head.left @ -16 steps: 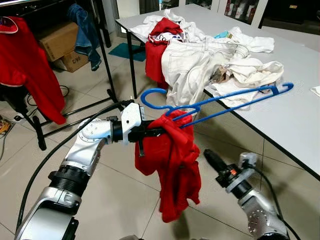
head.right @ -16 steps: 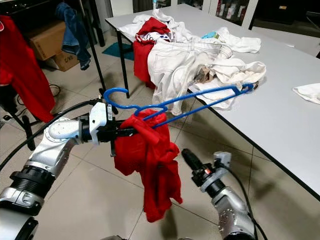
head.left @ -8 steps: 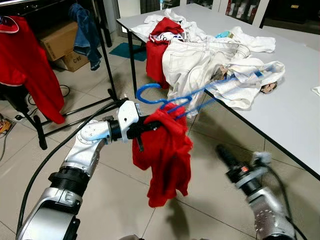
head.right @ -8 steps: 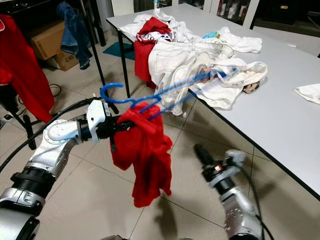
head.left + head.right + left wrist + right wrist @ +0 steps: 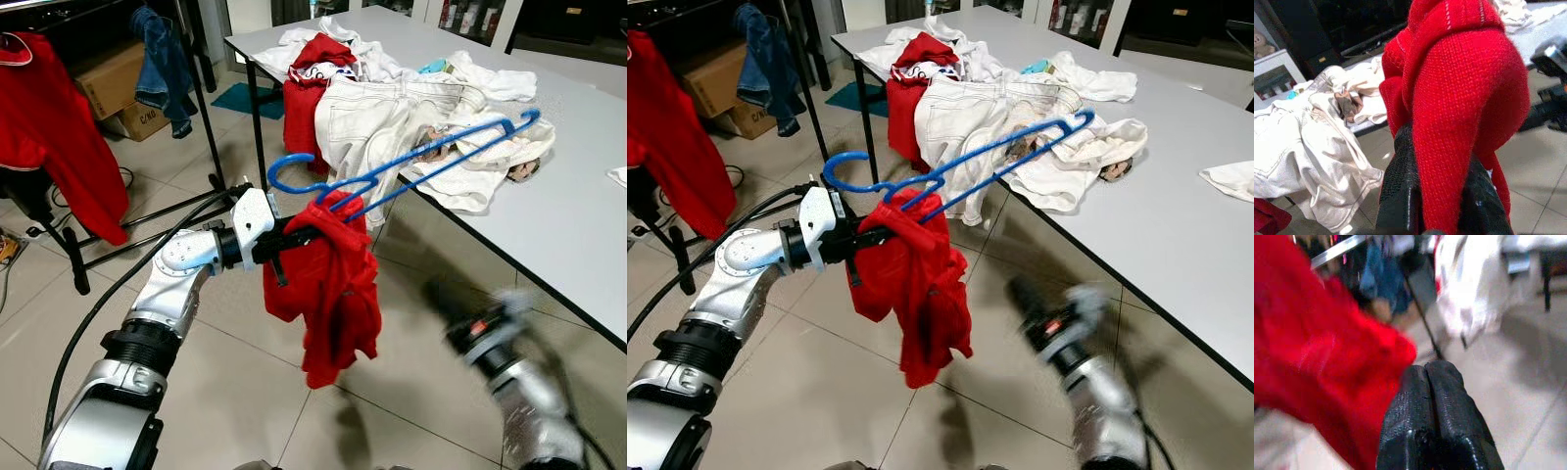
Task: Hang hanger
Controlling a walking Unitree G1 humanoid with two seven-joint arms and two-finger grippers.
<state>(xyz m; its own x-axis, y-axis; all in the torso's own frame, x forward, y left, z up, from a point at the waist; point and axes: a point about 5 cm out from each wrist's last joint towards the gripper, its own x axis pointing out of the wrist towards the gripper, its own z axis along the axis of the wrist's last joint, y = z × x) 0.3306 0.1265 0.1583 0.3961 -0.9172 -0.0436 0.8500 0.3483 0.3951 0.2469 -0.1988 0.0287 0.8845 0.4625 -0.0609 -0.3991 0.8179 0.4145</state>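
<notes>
My left gripper (image 5: 294, 238) is clamping the red sweater (image 5: 331, 294) with the blue hanger (image 5: 392, 172); right gripper (image 5: 1432, 382), pressed together, is hovering near right, blurred.

Blue hanger (image 5: 392, 176), tilted, red garment (image 5: 331, 294) draped

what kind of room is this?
Probably a lab or office staged for laundry tasks, not a lived-in home: a long grey table piled with clothes, a black garment rack holding a red top, cardboard boxes on tiled floor.
</notes>
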